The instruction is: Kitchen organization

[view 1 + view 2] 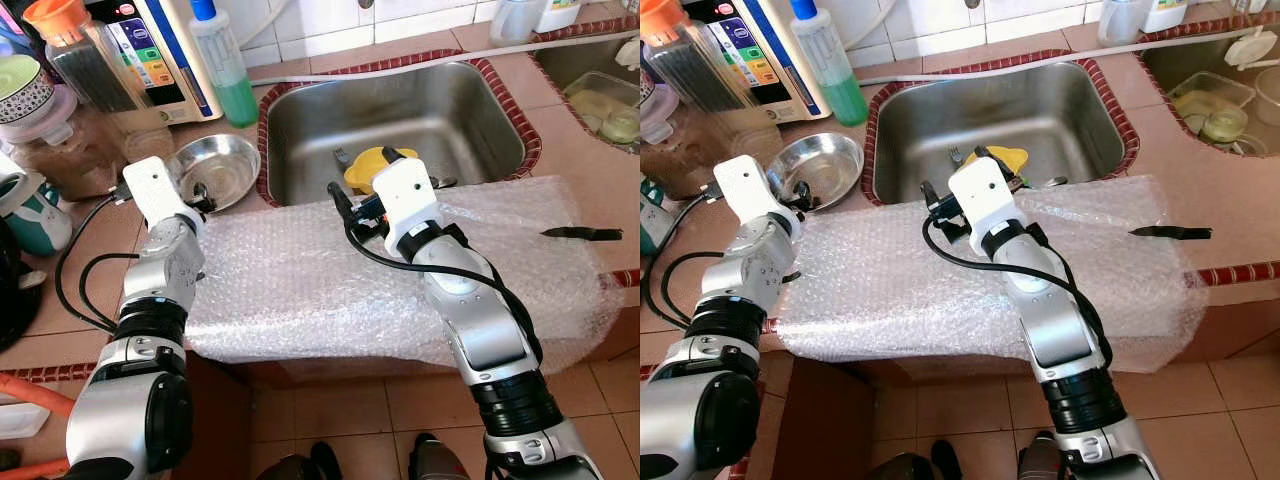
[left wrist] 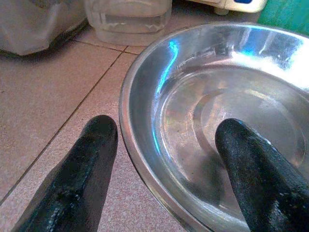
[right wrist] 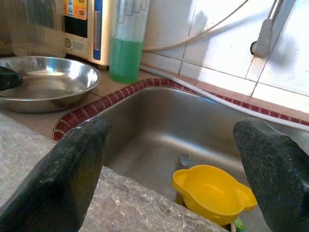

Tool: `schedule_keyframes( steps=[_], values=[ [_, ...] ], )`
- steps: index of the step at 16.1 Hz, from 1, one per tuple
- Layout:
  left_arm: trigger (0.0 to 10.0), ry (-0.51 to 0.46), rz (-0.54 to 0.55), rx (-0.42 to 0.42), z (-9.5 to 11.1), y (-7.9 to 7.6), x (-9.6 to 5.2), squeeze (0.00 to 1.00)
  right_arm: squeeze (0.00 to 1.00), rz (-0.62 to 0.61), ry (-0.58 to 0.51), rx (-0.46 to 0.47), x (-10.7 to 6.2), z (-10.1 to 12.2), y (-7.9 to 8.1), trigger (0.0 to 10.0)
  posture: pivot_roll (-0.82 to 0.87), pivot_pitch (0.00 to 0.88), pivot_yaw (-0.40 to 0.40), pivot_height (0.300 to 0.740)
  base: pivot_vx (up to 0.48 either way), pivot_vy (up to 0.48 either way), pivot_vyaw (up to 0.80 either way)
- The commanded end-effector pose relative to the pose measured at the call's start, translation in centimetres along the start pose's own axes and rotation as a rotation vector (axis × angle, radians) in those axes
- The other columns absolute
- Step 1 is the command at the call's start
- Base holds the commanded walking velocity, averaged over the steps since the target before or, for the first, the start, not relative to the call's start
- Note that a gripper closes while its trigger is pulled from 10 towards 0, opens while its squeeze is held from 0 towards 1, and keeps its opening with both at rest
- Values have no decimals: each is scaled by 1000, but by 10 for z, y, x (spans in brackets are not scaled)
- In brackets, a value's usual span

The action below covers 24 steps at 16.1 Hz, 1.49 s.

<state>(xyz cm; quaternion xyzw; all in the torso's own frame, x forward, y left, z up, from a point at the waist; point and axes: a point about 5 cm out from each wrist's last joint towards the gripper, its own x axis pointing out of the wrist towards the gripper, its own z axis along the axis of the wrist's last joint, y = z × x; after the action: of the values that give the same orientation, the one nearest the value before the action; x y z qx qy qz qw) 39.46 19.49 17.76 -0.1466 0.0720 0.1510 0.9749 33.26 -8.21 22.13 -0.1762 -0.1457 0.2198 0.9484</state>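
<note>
Steel bowl (image 2: 227, 145) rim between left claw (image 2: 164, 164) fingers

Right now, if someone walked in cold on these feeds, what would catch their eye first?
Probably the sheet of bubble wrap draped over the counter's front edge, with both silver arms reaching across it. The left claw is open astride the rim of the steel bowl left of the sink, one finger inside. The right claw hangs open above the sink's near edge, over a bright yellow cup in the basin.
</note>
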Motion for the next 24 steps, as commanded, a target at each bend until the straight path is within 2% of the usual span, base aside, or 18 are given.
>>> schedule_keyframes(
  steps=[1,6,8,11,13,14,17,24],
  values=[
    [0,24,23,1,-3,7,1,0,1000,37,-33,-5,3,8,8,10000,-261,215,205,740,0,0,0],
    [0,28,22,-19,-3,6,1,0,1000,83,-39,42,2,9,13,10000,-259,207,205,740,0,0,0],
    [0,32,22,-27,-3,6,1,0,882,103,-36,73,1,9,15,10000,-257,207,205,740,0,0,0],
    [0,29,22,-46,-4,5,1,0,827,144,-24,128,0,8,18,10000,-254,205,205,740,0,0,0],
    [0,16,-3,-60,-5,1,-2,0,749,170,-20,121,-2,6,20,10000,-254,205,205,740,0,0,0],
    [0,9,-35,-47,-8,-6,-5,0,737,174,-18,117,-2,6,21,10000,-253,205,205,740,0,0,0],
    [0,39,-44,-78,-18,-12,-8,0,737,177,-16,117,-2,6,21,10000,-254,205,202,740,0,0,0],
    [0,-53,-40,-141,-6,-11,-10,0,725,171,-16,108,0,6,19,10000,-250,201,202,740,0,0,0]
  ],
)
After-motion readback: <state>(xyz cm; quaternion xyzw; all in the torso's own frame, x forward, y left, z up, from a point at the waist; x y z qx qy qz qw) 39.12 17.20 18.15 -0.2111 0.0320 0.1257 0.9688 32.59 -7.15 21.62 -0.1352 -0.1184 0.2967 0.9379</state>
